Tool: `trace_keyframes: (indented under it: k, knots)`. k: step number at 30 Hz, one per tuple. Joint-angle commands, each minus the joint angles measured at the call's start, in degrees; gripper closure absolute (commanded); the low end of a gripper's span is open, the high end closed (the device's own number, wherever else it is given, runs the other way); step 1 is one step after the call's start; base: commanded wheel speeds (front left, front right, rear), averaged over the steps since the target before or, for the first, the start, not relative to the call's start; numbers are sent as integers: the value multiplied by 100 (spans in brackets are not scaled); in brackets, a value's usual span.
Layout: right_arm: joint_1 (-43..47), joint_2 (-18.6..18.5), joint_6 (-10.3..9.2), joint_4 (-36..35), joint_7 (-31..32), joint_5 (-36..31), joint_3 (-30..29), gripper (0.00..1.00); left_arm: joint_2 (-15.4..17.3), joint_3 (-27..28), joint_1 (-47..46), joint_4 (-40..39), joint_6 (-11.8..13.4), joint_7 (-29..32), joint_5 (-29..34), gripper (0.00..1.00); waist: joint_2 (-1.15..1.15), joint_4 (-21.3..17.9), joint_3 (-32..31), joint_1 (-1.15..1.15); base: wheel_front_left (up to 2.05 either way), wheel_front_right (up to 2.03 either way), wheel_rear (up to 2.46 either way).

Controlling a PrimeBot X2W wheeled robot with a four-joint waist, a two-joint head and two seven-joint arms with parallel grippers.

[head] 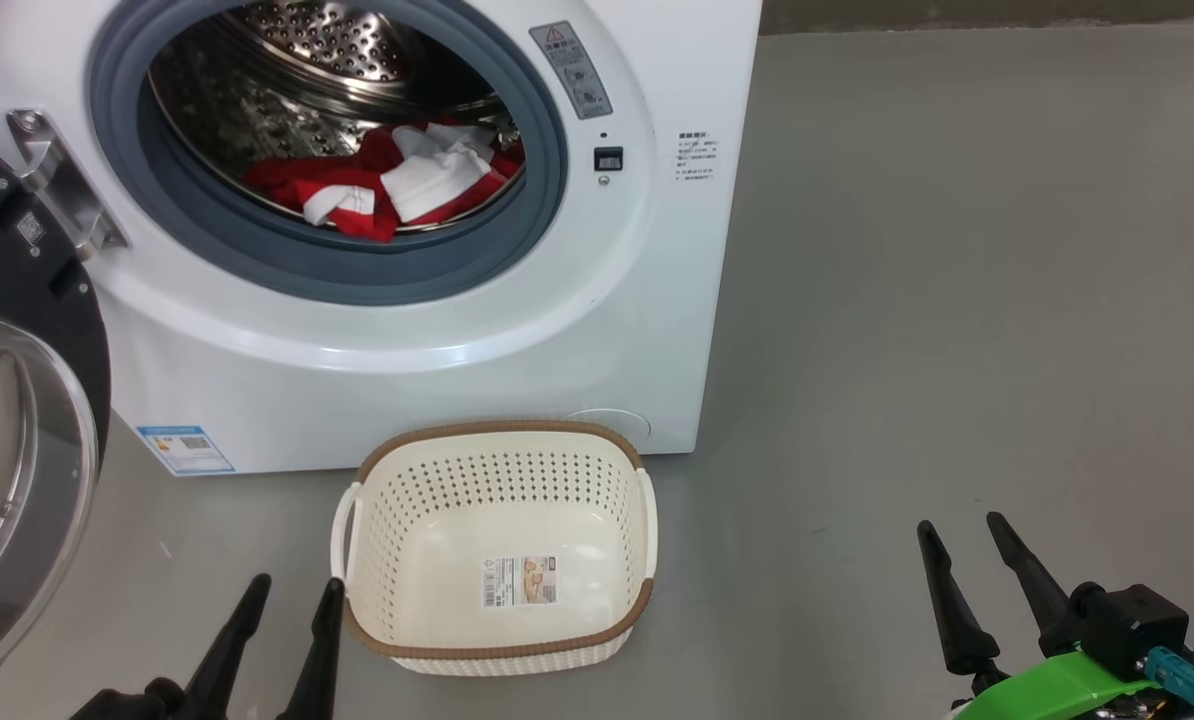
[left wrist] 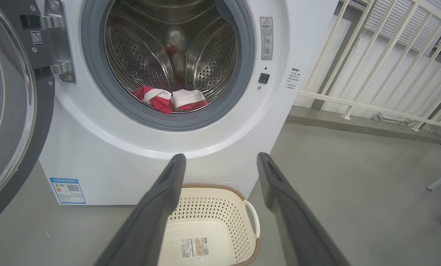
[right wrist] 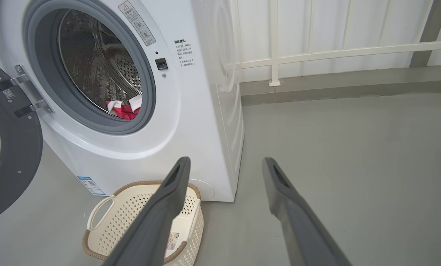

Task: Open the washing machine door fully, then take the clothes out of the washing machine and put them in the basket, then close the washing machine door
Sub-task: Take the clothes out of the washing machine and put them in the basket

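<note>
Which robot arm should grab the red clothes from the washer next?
Probably the left. The left gripper is open and nearly in line with the clothes, and its wrist view looks straight into the drum. The right gripper is off to the side, beyond the washing machine.

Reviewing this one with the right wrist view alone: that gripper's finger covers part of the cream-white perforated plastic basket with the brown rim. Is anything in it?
Observer: No. In the head view the basket holds nothing but the sticker on its bottom.
Operator: Where is the left gripper?
Observer: The left gripper is open, low beside the basket's left wall, dark fingers pointing towards the big white washing machine.
Operator: How much red is in the drum?
Observer: A heap of bright red clothes with white panels lies at the perforated steel drum's front, by the grey rubber ring.
</note>
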Motion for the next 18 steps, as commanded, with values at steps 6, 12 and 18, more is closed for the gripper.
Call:
trace_keyframes:
  k: [6, 12, 18]
  knots:
    - [-150, -42, 36, -142, -69, -80, 135, 0, 216, 95, -284, -131, 9, -30, -106, 0, 0, 15, 98, 0, 85, -85, 0]
    - [-201, -15, 36, -137, -69, -99, 153, 0, 242, 89, -369, -129, 9, -30, -142, 0, 0, 18, 167, 0, 139, -139, 0]
    - [-228, 4, 36, -131, -69, -103, 175, 0, 249, 99, -431, -109, 9, -30, -150, 0, 0, 13, 204, 0, 141, -141, 0]
